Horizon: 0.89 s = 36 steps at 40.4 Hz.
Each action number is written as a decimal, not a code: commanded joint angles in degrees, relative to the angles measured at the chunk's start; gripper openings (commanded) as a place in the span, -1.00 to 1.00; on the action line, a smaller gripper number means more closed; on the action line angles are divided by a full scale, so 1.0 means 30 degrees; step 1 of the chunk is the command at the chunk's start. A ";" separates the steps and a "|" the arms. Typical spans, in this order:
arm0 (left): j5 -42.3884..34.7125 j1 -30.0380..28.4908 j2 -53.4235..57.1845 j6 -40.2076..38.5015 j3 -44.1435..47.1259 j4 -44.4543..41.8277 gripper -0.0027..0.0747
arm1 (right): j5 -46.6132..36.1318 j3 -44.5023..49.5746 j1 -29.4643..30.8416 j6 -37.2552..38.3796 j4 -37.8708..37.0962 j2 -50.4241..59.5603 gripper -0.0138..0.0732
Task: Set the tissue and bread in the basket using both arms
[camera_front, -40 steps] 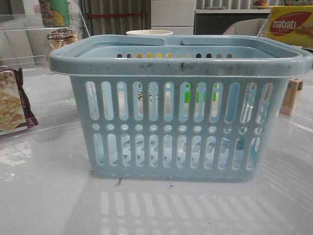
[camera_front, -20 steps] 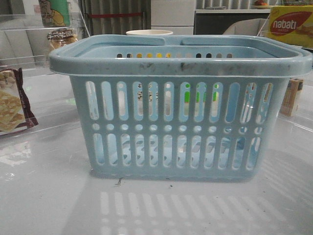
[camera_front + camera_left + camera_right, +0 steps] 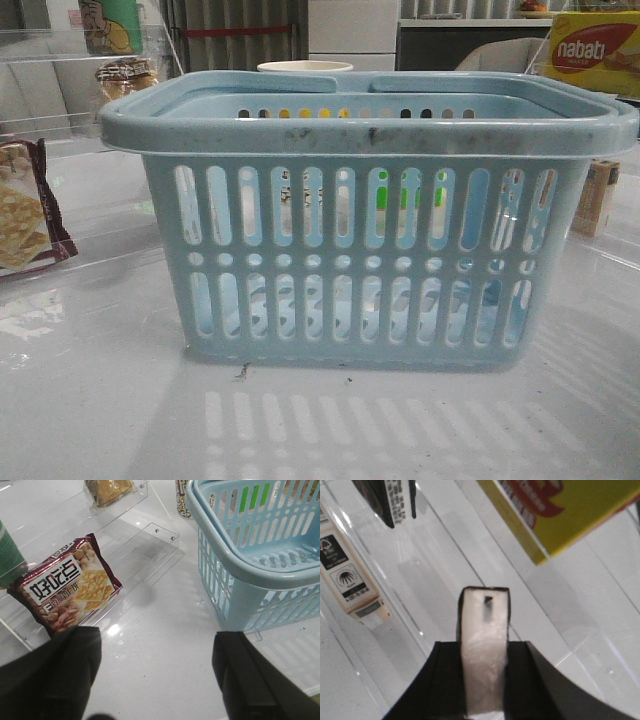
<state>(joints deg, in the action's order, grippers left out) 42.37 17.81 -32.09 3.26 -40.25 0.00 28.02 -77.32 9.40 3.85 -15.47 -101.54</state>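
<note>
I am looking at the big blue basket [image 3: 370,220] sitting in the middle of the white worktop [image 3: 100,400]. It is standing upright with its mouth up, so things can drop straight in.

My left end effector [image 3: 157,672] is hanging over the worktop with its two dark fingers [image 3: 55,675] spread wide apart — it is holding nothing. It is sitting between the basket and a red cracker packet [image 3: 67,587] lying on a clear plastic shelf [image 3: 150,535]. The bread [image 3: 109,490] is resting higher up on that shelf, well apart from my fingers, so I think the left arm needs to reach up there next.

My right end effector [image 3: 484,655] is squeezing tight on a small dark thing with a pale face — I am guessing this is the tissue [image 3: 484,645]. It is pointing at a yellow box [image 3: 570,510] and a cream box [image 3: 347,575], not at the basket. I think it needs to swing over the rim before letting go.
</note>
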 commanded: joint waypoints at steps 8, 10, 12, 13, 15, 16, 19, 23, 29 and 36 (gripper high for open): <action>-0.1493 0.0133 -0.0192 0.0086 -0.0549 0.0000 0.43 | -0.0050 -0.0683 -0.0648 0.0040 0.0485 0.4511 -0.29; -0.1493 0.0133 -0.0192 0.0086 -0.0549 0.0000 0.43 | 0.0407 -0.0683 -0.1008 0.0040 0.1014 0.5305 -0.29; -0.1493 0.0133 -0.0192 0.0086 -0.0549 0.0000 0.43 | 0.0892 -0.0683 -0.1436 0.0040 0.1768 0.6109 -0.29; -0.1493 0.0133 -0.0192 0.0086 -0.0549 0.0000 0.43 | 0.1183 -0.0683 -0.1716 0.0040 0.2046 0.6545 -0.29; -0.1493 0.0133 -0.0192 0.0086 -0.0549 0.0000 0.43 | 0.1592 -0.0683 -0.2282 0.0040 0.2713 0.7260 -0.29; -0.1493 0.0133 -0.0192 0.0086 -0.0549 0.0000 0.43 | 0.1750 -0.0683 -0.2553 0.0040 0.2995 0.7533 -0.29; -0.1493 0.0133 -0.0192 0.0086 -0.0549 0.0000 0.43 | 0.2141 -0.0663 -0.3597 0.0040 0.3743 0.8263 -0.29; -0.1493 0.0133 -0.0192 0.0086 -0.0549 0.0000 0.43 | 0.2553 -0.0617 -0.5509 0.0040 0.4356 0.8768 -0.29; -0.1493 0.0133 -0.0192 0.0086 -0.0549 0.0000 0.43 | 0.2922 -0.0386 -0.8747 0.0040 0.4490 0.8493 -0.29; -0.1493 0.0133 -0.0192 0.0086 -0.0549 0.0000 0.43 | 0.2815 -0.0119 -1.1590 0.0040 0.4508 0.7066 -0.29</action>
<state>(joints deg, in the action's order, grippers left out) 42.37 17.81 -32.09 3.26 -40.25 0.00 40.07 -76.30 -22.80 3.94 -1.80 -79.97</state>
